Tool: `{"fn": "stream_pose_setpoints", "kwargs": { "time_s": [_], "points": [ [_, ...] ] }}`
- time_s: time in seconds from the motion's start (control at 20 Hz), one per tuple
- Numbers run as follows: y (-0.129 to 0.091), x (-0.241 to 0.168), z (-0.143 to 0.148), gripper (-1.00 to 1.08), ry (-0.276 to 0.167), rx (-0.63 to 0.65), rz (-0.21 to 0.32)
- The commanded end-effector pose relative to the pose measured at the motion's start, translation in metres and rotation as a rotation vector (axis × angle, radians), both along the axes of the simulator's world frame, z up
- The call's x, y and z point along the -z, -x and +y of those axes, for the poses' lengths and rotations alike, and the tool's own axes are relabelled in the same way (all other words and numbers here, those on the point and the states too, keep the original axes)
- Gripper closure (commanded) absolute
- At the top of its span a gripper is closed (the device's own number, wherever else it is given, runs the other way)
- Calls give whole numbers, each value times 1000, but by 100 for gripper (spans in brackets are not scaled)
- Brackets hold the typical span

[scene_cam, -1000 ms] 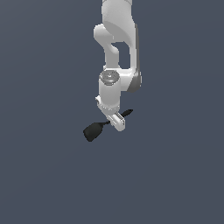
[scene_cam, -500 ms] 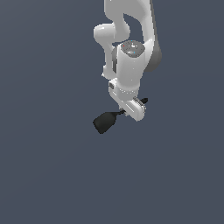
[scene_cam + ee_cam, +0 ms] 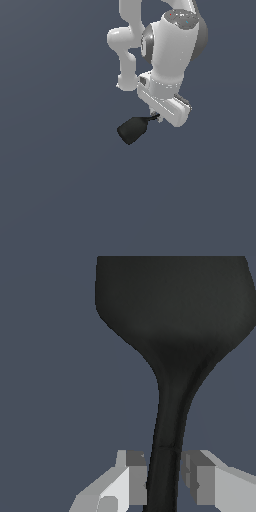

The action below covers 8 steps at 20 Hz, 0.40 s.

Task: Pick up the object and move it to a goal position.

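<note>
Exterior view: the arm (image 3: 167,45) is a glossy white assembly of rounded shells with a grey joint band, entering from the top of the frame and occupying the upper centre-right. The gripper (image 3: 156,118) is a boxy white block at its lower end, tilted down toward the exterior view's right. The utensil (image 3: 133,129) is matte black, with a broad, rounded, blocky head projecting from under the gripper toward the exterior view's left, just below frame centre. Its thin handle runs into the gripper and is mostly hidden there. The backdrop is a flat, featureless slate blue (no surface is discernible beneath the utensil).

Wrist view: the utensil (image 3: 170,356) fills the upper half of the frame as a wide dark bulb, narrowing smoothly to a slim curved neck that descends to the lower centre. The two fingers (image 3: 134,478) are angular, light grey blocks, one on each side of the neck, closed against it.

Compared with half a second ago, the arm has swung toward the exterior view's right and appears larger in frame; the utensil has travelled with it, still clamped.
</note>
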State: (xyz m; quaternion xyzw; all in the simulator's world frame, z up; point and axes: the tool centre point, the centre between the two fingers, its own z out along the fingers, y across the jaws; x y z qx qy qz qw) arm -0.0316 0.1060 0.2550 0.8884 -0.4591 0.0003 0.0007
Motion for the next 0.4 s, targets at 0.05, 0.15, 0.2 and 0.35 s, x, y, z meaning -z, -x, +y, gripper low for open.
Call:
{"fn": "stream_pose_setpoints", "kwargs": {
  "time_s": [0.05, 0.15, 0.2, 0.35],
  "points": [
    [-2, -14, 9, 108, 0, 1, 0],
    [-3, -18, 12, 108, -1, 0, 0],
    [-3, -19, 13, 108, -1, 0, 0],
    [-4, -20, 14, 108, -2, 0, 0]
  ]
}}
